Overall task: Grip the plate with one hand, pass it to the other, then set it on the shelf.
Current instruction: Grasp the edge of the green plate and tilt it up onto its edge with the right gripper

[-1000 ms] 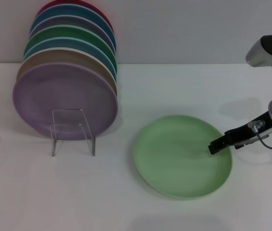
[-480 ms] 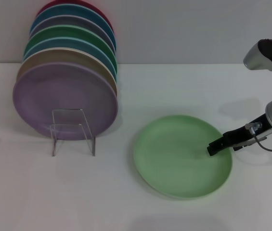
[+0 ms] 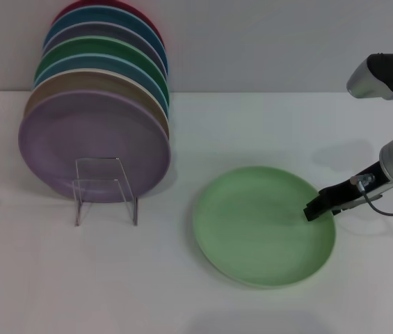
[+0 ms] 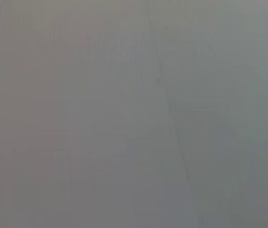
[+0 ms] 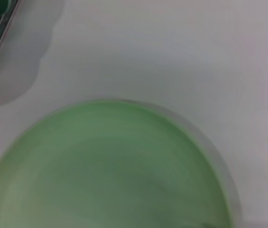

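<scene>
The right gripper is still at the plate rim at three o'clock, probably lining up its grip; jaw state unclear.

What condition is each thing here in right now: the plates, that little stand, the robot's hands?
pale green plate: lying flat on the white table, not lifted.
right gripper: low at the plate's right rim, tips over the edge; grip not discernible.
left gripper: out of sight.
clear rack: upright, carrying a row of plates.
lilac plate: standing on edge at the front of the row.
</scene>
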You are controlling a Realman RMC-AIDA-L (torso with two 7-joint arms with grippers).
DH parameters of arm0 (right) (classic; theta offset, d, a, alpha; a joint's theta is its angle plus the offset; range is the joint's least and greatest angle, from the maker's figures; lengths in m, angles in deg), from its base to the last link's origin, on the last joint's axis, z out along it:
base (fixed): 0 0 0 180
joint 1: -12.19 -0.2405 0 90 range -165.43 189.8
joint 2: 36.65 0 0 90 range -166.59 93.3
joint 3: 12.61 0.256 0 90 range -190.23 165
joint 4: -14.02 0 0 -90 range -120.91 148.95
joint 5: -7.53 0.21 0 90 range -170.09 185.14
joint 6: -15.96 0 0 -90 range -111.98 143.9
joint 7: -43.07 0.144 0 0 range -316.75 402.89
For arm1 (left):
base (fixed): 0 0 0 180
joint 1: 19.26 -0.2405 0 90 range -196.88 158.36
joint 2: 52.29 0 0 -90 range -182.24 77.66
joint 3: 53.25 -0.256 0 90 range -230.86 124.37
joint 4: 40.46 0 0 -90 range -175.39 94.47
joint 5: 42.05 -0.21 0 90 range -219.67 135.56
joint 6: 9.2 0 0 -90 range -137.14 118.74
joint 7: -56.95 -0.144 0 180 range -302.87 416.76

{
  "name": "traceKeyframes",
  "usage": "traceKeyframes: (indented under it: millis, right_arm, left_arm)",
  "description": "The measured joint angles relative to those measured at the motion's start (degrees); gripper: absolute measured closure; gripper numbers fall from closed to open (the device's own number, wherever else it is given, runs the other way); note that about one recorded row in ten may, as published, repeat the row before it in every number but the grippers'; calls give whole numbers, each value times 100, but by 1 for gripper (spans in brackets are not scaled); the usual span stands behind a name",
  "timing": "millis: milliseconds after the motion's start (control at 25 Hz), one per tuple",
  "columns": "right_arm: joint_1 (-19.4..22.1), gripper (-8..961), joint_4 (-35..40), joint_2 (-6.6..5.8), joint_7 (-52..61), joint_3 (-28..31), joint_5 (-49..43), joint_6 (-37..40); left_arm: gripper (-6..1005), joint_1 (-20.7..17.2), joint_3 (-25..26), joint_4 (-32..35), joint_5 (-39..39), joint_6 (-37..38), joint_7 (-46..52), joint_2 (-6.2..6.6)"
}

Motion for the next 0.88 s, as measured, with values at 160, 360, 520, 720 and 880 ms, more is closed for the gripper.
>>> traceKeyframes:
  millis: [160,360,520,720,880]
  right_arm:
    - [-18,369,6,0,0,1,-42,-18]
    - [-36,517,12,0,10,-32,-131,-46]
    - [-41,518,20,0,14,-67,-134,-50]
    - [-51,521,66,0,18,-70,-138,-42]
    - [-64,523,164,0,20,-70,-140,0]
  left_arm:
    - [199,0,0,0,-2,0,0,0]
    - [199,0,0,0,-5,9,0,0]
    - [199,0,0,0,-7,16,0,0]
    - [199,0,0,-5,-9,21,0,0]
    - [199,5,0,-10,-9,12,0,0]
